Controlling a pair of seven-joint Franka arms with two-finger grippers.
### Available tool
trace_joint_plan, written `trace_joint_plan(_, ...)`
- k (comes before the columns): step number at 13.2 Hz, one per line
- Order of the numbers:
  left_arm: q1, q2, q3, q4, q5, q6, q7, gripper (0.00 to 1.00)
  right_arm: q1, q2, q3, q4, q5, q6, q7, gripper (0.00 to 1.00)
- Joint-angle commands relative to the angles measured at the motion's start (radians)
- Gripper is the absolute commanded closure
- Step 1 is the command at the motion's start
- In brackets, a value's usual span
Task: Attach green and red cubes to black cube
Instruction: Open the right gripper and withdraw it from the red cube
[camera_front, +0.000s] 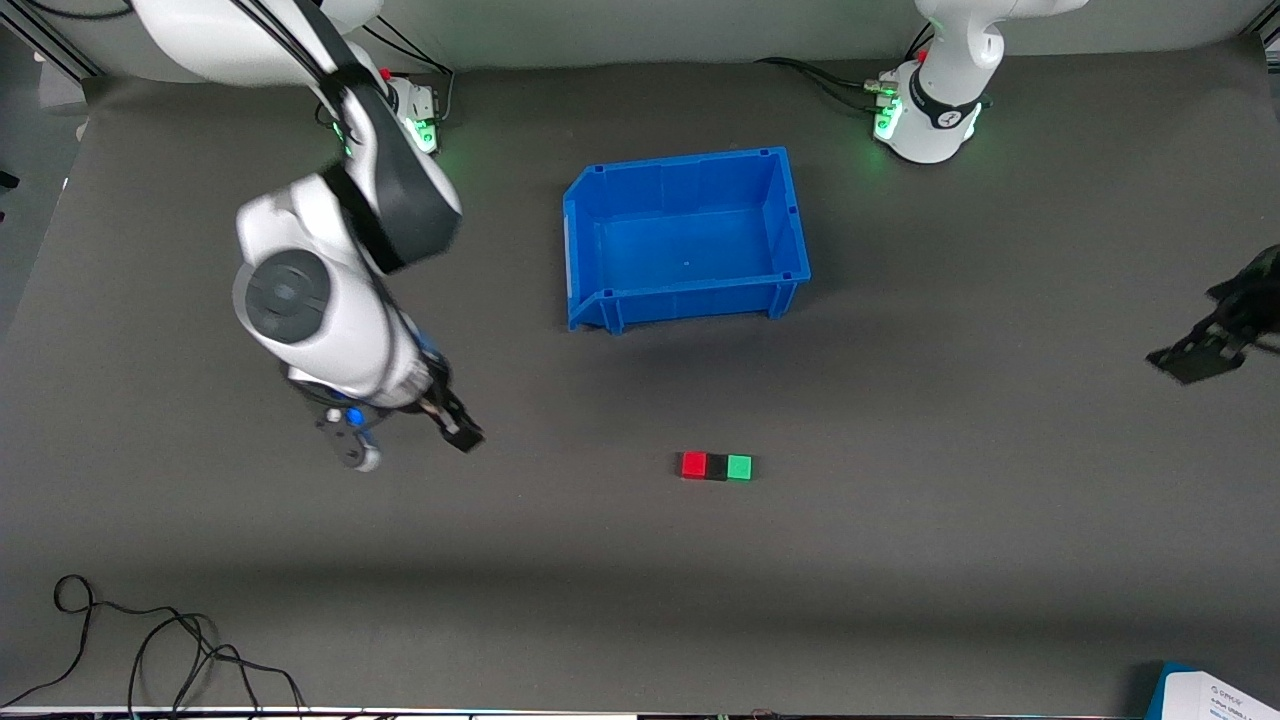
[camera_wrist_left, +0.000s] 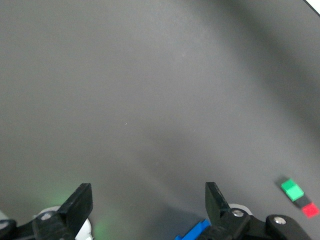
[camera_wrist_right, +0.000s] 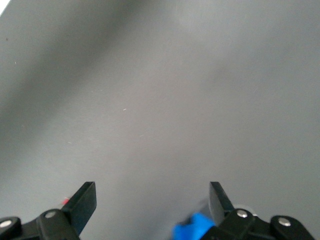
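Note:
The red cube, black cube and green cube lie touching in one row on the grey mat, black in the middle, nearer to the front camera than the blue bin. My right gripper is open and empty over bare mat toward the right arm's end. My left gripper is open and empty over the mat at the left arm's end. The left wrist view shows the green cube, black cube and red cube far off from its open gripper. The right wrist view shows its open gripper over bare mat.
An empty blue bin stands mid-table, near the arms' bases. Black cables lie at the front edge toward the right arm's end. A white and blue box sits at the front corner toward the left arm's end.

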Motion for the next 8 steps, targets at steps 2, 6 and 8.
trace_joint_plan(2, -0.006, 0.009, -0.005, 0.048, -0.003, -0.056, 0.042, 0.0, -0.025, -0.259, -0.131, -0.238, -0.008, -0.041, -0.401, 0.0)
trace_joint_plan(6, -0.017, 0.02, -0.016, 0.048, -0.017, -0.033, 0.06, 0.0, -0.213, -0.385, -0.136, -0.286, -0.008, -0.09, -0.871, 0.0)
trace_joint_plan(8, -0.033, 0.021, -0.025, 0.045, -0.011, -0.028, 0.081, 0.0, -0.249, -0.451, -0.128, -0.304, -0.008, -0.092, -1.0, 0.0)
